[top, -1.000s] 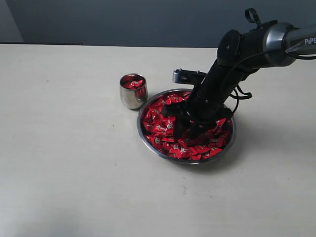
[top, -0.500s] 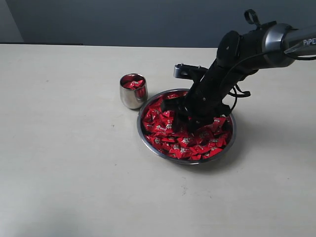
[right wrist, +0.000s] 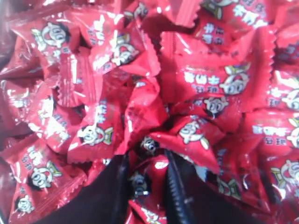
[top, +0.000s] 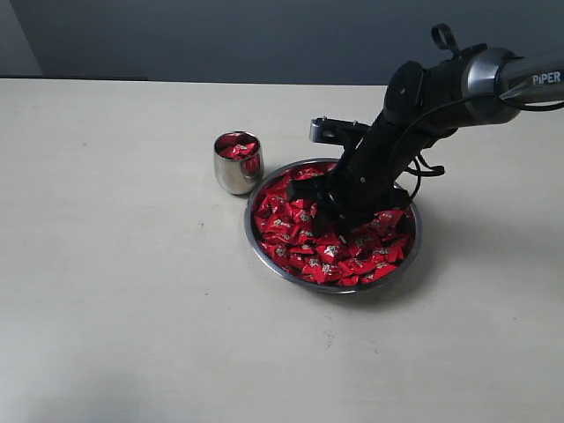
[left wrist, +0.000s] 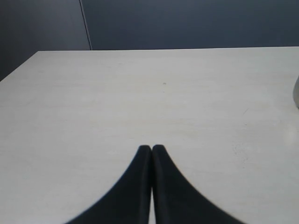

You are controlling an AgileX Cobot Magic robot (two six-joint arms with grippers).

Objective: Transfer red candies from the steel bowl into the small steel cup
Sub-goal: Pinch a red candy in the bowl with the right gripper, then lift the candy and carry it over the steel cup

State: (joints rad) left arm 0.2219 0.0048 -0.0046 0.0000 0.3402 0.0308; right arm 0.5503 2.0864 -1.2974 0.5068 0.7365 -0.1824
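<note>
Right wrist view: one of the red candies (right wrist: 93,135) is held in the narrow jaws of the right gripper (right wrist: 145,182). Light, crinkly and slippery, it is judged best pinched mid-body.

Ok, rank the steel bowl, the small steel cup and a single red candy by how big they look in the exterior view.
1. steel bowl, widest by far
2. small steel cup
3. a single red candy, clearly smallest
</note>
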